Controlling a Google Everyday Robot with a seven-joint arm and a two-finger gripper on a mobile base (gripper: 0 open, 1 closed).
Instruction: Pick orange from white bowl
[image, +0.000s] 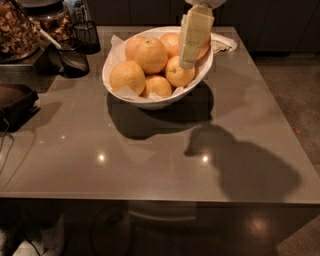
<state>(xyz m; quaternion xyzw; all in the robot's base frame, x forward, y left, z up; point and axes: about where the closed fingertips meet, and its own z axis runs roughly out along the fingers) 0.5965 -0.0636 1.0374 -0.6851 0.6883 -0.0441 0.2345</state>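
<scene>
The white bowl (159, 103) stands at the back middle of the grey table (150, 155), lined with white paper. It holds several round pale oranges, among them a large one (150, 55) on top, one at the left (127, 76) and one at the right (179, 73). My gripper (192, 37), pale cream, hangs down from the top edge over the bowl's right side. Its tip is just above the right orange. Another orange (204, 48) is mostly hidden behind the gripper.
A black mesh cup (86, 36) and a black scoop (72, 61) stand at the back left by a container of brown pieces (17, 30). A dark object (15, 102) lies at the left edge. A white napkin (222, 42) lies to the right of the bowl.
</scene>
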